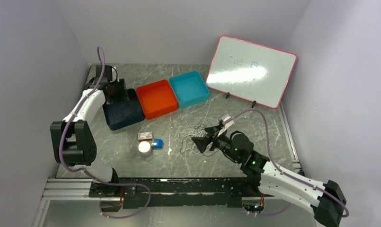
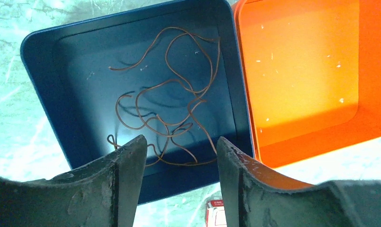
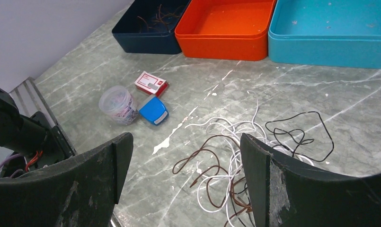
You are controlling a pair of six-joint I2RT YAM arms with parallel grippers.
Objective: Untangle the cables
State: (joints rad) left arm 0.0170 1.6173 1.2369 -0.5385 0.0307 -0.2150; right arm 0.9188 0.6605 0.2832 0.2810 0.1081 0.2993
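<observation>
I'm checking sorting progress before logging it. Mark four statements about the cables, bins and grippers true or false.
1. A brown cable lies in the dark blue bin. True.
2. The orange bin holds a white cable. False: no cable lies in it.
3. The left gripper grips a cable. False: it is open, holding nothing.
4. White, brown and black cables lie tangled on the table below the open right gripper. True.
</observation>
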